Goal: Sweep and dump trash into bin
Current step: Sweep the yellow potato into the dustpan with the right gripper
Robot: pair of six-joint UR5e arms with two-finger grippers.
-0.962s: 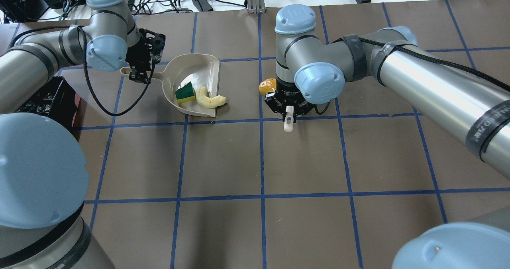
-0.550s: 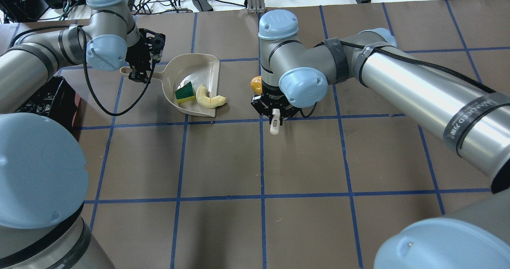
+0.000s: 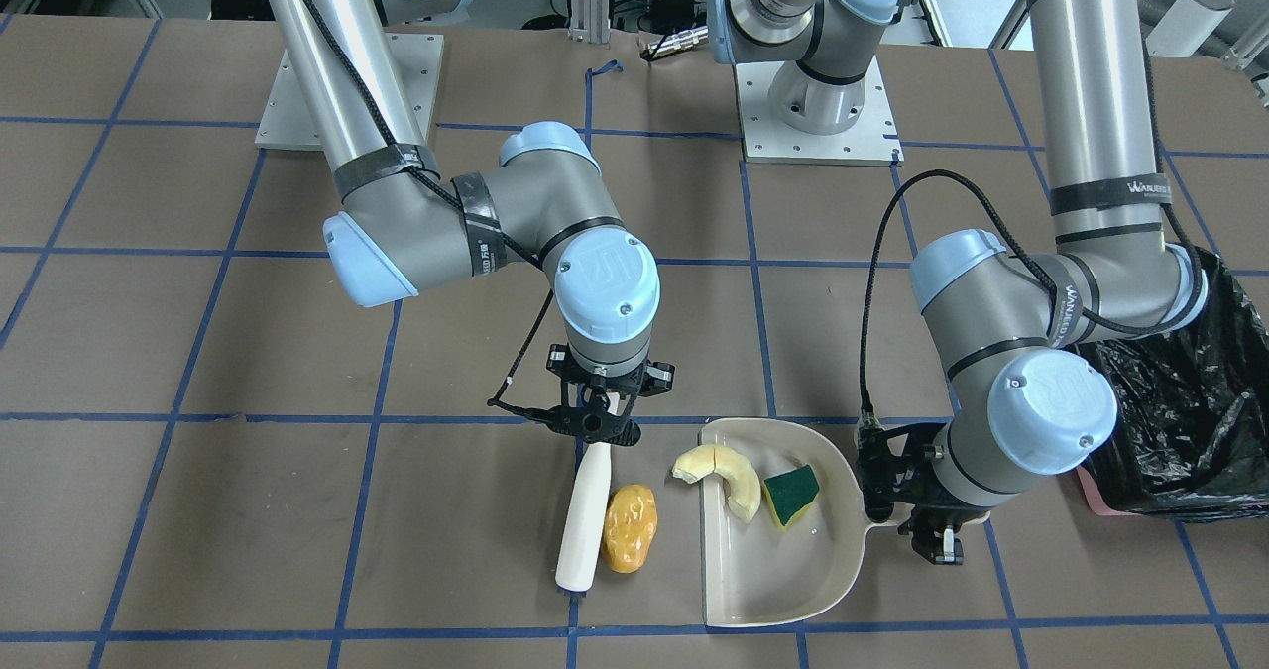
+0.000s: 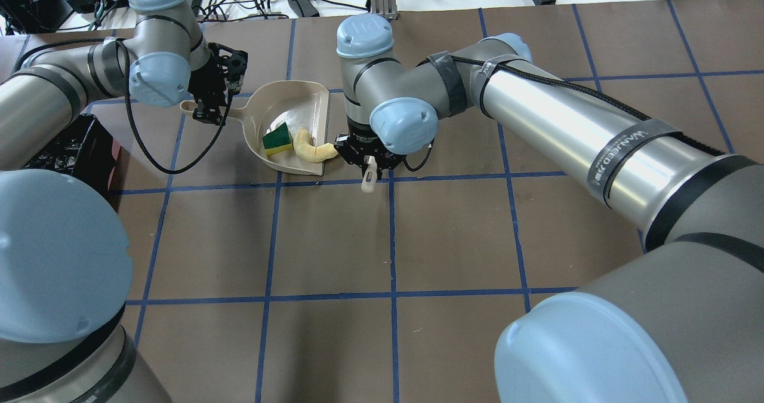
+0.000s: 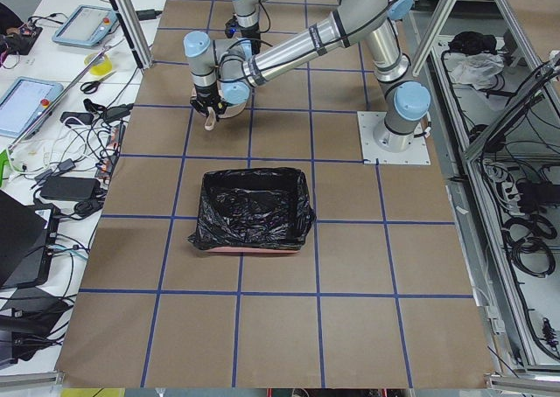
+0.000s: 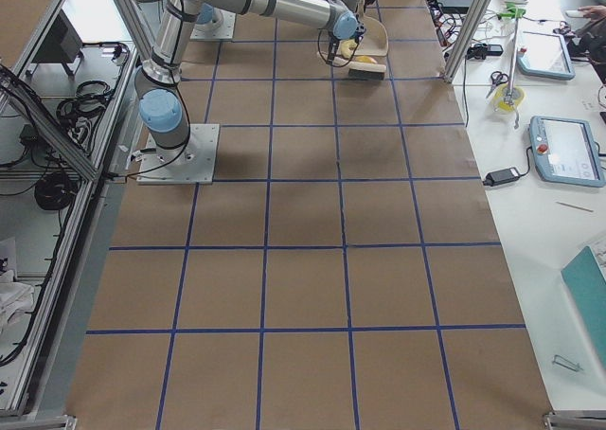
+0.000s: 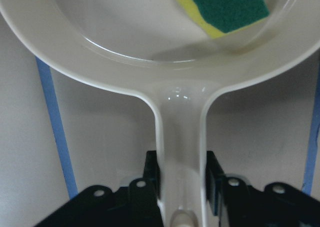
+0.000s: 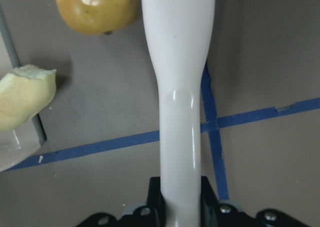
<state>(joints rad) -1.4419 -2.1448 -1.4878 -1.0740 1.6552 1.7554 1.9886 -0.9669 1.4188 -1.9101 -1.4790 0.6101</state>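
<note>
1. two of my blue joint caps (image 3: 605, 282) show a pressed "ur" mark. a dark forearm band (image 4: 621, 152) carries pale lettering that reads roughly "wanused"; the rest is too small to read.
2. my left gripper (image 3: 937, 530) is closed narrow on the flat handle of the dustpan (image 3: 763, 570). the pan is smooth, glossy beige plastic, round at the back and straight at the lip. it is tilted, handle end up and lip down at the matte brown table (image 3: 198, 510), which is gridded with blue tape lines (image 3: 178, 417).
3. my right gripper (image 3: 595, 421) pinches the thin neck of the brush (image 3: 585, 510), a glossy white plastic handle that swells toward its far end.
4. the potato-like lump (image 3: 631, 527), golden-brown, shiny and dimpled, lies on the table against the brush's side, just short of the pan's lip.
5. the wedge slice (image 3: 729, 476), pale yellow, curved and matte, lies across the lip with one end out on the table.
6. the sponge piece (image 3: 791, 494), a rough green face on yellow foam, rests inside the pan.
7. the bin (image 3: 1190, 401), lined with a crinkly glossy black bag and showing a pink base edge, stands just beside my left elbow.
</note>
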